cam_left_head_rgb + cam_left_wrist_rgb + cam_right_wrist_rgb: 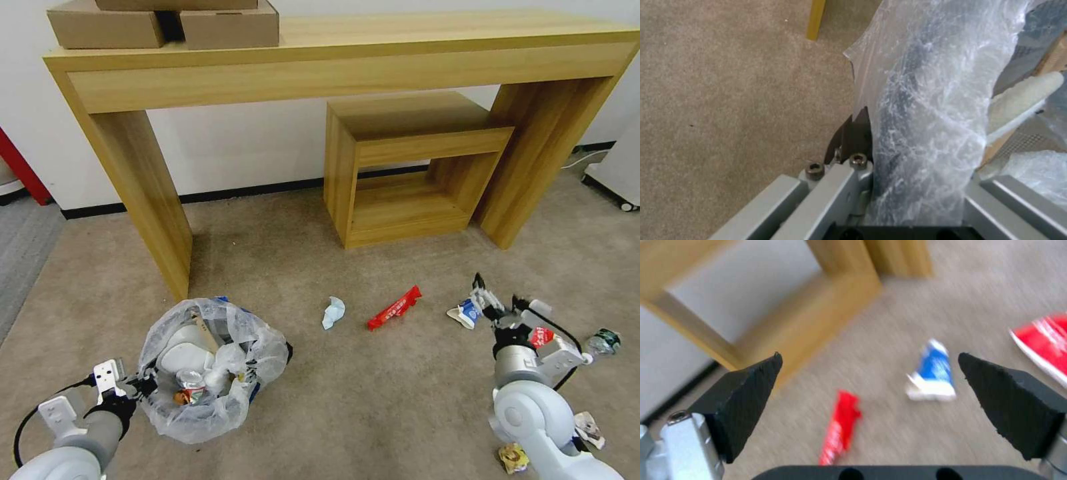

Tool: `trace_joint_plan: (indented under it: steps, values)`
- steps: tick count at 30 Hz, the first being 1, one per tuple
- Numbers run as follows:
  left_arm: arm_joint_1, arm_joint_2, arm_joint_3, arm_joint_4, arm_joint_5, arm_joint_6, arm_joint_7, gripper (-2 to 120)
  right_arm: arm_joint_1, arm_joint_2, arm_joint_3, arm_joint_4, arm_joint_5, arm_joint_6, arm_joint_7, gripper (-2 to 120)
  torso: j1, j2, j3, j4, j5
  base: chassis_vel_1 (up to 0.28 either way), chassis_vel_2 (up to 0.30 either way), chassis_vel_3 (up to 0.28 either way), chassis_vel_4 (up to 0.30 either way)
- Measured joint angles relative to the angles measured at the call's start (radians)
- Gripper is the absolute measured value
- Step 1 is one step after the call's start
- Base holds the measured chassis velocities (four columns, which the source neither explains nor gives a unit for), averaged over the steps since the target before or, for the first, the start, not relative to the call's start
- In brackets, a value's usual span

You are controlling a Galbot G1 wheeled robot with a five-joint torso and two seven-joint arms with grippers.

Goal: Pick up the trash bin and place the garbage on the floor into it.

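At far left we see the left gripper (137, 385) clamped on the trash bin (210, 363); its blue wall is hidden by the liner (925, 110). Rightward lie a red wrapper (395, 308) and a carton (465, 313) on the floor (347, 393), the right gripper (869, 373) spread wide above them.

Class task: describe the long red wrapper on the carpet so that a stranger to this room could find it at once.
Start at the small wooden shelf unit under the long table. On the carpet in front of it lies the long red wrapper, beside a pale blue tissue. It alone is slim, bright red and stick-shaped.

Wooden console table (333, 60), white wall (253, 143)
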Motion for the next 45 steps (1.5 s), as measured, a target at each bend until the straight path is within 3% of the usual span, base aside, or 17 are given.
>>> trace_joint_plan:
  steps: [3, 12, 20, 26, 32, 45]
  values:
    - [-0.006, -0.008, 0.003, 0.009, 0.006, -0.001, 0.001, 0, -0.015, 0.013, 0.022, -0.003, 0.084, -0.062, 0.105, 100, 0.000, 0.000, 0.000, -0.0001, -0.0002, 0.000, 0.000, 0.000, 0.000]
    - [-0.013, -0.048, 0.004, 0.025, 0.030, -0.008, 0.008, 0, -0.052, 0.094, 0.089, -0.082, 0.211, -0.118, 0.300, 100, 0.000, 0.000, 0.000, 0.0000, 0.0000, 0.000, 0.000, 0.000, 0.000]
    - [-0.018, -0.069, 0.008, 0.032, 0.049, -0.012, 0.008, 0, -0.056, 0.121, 0.169, -0.186, 0.290, -0.142, 0.370, 100, 0.000, 0.000, 0.000, 0.0000, 0.0003, 0.000, 0.000, 0.000, 0.000]
    - [-0.023, -0.081, 0.014, 0.034, 0.059, -0.020, 0.008, 0, -0.037, 0.107, 0.180, -0.290, 0.298, -0.156, 0.384, 100, 0.000, 0.000, 0.000, -0.0001, 0.0001, 0.000, 0.000, 0.000, 0.000]
    - [-0.028, -0.092, 0.021, 0.039, 0.069, -0.023, 0.009, 0, 0.000, 0.115, 0.121, -0.428, 0.262, -0.153, 0.364, 100, 0.000, 0.000, 0.000, 0.0000, 0.0001, 0.000, 0.000, 0.000, 0.000]
    - [-0.028, -0.096, 0.022, 0.041, 0.075, -0.031, 0.009, 0, 0.049, 0.163, 0.019, -0.526, 0.184, -0.140, 0.328, 99, 0.000, 0.000, 0.000, 0.0000, -0.0001, 0.000, 0.000, 0.000, 0.000]
